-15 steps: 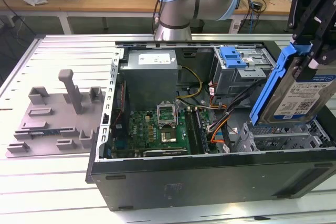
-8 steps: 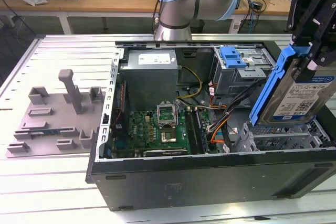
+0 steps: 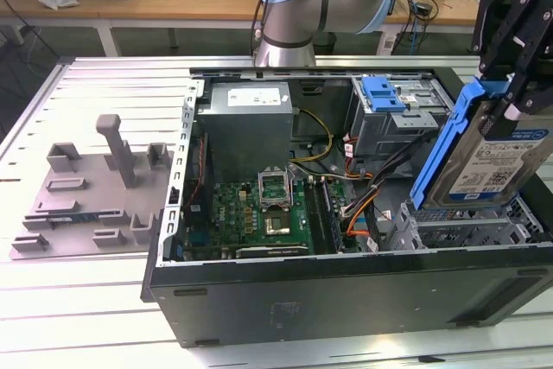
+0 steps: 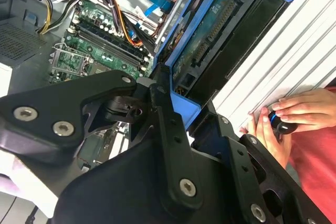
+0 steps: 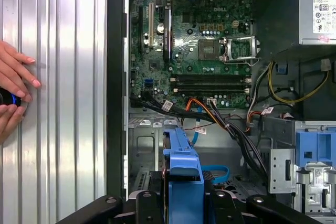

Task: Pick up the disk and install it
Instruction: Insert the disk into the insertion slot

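At the exterior view's right the gripper (image 3: 511, 99) has its fingers clenched on the upper end of the disk (image 3: 488, 162). The disk hangs tilted, label facing out and blue frame round its edges, over the right end of the open computer case (image 3: 346, 300), with its lower end near a grey metal bay (image 3: 467, 231). The motherboard (image 3: 268, 209) lies bare mid-case. A grey tray (image 3: 86, 187) sits on the slatted desk (image 3: 112, 84) at the frame's left, close beside the case. In the first wrist view a person's hands (image 5: 13, 87) rest on the desk beside the case.
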Controlling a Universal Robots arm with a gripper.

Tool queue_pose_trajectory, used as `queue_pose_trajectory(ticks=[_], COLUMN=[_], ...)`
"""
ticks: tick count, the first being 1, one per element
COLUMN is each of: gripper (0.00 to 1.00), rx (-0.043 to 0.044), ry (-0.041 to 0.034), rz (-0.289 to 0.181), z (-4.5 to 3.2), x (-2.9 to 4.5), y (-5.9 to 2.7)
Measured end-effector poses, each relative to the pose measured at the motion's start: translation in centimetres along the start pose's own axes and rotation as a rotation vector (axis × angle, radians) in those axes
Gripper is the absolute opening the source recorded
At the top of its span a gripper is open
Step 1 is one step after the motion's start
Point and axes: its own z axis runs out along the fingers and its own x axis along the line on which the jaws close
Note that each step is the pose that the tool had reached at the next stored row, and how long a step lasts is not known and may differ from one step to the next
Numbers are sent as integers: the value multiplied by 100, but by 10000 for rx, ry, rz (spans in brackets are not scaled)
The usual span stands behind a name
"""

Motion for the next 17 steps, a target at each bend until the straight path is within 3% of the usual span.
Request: queue_pose_trajectory(ticks=[17], gripper=[37], rx=[0], ry=[2], rz=[-1], z=[115], x=[-1], y=[-2])
